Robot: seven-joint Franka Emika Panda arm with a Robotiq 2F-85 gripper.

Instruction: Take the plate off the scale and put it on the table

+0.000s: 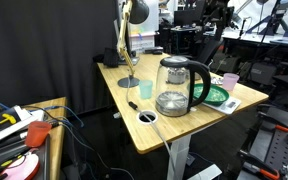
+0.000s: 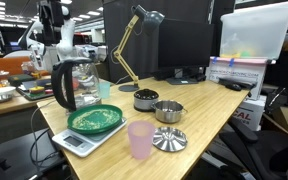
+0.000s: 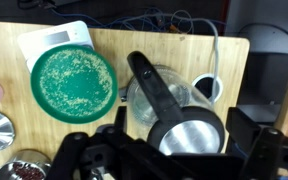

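Dark claw [image 3: 166, 165], spread unclear, round speckled green plate [image 3: 74, 82] on flat pale scale [image 3: 52, 38]

The plate [image 1: 216, 95] was seen resting on the scale [image 1: 234, 103] at the table's [image 1: 184, 125] edge, just beside a tall glass kettle [image 1: 174, 88].

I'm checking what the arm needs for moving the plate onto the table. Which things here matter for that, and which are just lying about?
For the job: plate, scale, table.
Lying about: kettle, pink cup, desk lamp, metal tin.
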